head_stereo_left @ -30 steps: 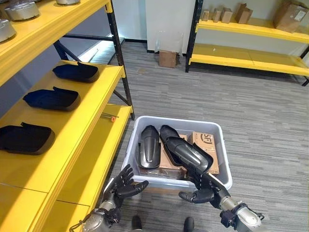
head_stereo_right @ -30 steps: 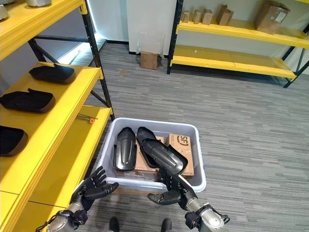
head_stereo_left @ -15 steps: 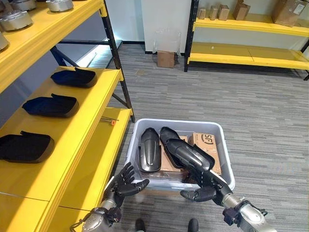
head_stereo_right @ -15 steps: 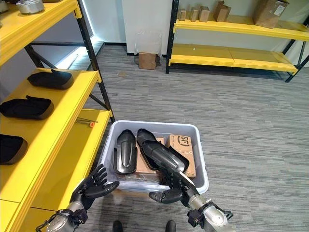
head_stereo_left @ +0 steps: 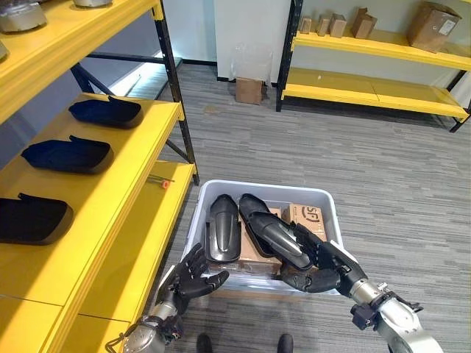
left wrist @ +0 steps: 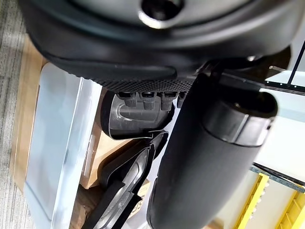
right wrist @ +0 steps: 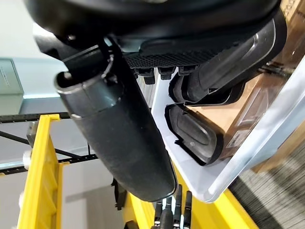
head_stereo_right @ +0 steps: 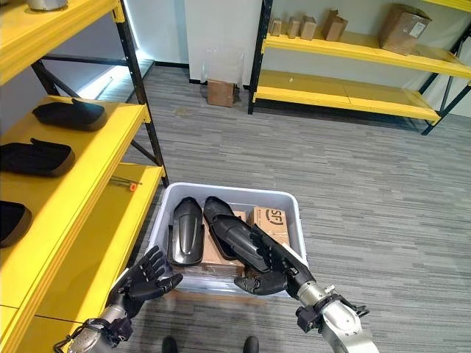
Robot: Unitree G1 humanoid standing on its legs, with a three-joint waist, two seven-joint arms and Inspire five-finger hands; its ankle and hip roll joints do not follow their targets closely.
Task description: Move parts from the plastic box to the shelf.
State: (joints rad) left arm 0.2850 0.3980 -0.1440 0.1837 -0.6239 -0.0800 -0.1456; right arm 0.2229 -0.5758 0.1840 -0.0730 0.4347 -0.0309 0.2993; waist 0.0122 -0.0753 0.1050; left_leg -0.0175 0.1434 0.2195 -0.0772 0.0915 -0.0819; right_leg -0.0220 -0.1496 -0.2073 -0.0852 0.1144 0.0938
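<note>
head views overhead, wrist views close

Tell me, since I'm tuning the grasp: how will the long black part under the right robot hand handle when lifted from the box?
The black part looks like a rigid moulded shell, so probably stiff and light. Its glossy curved top may slip under the right robot hand. Being long, it could tilt if held at one end.

The robot had 2 silver-grey forearms ending in dark wrist collars. The left hand [head_stereo_left: 193, 276] and right hand [head_stereo_left: 324, 263] were black, with segmented fingers, smooth rounded thumbs and ribbed palm edges.
</note>
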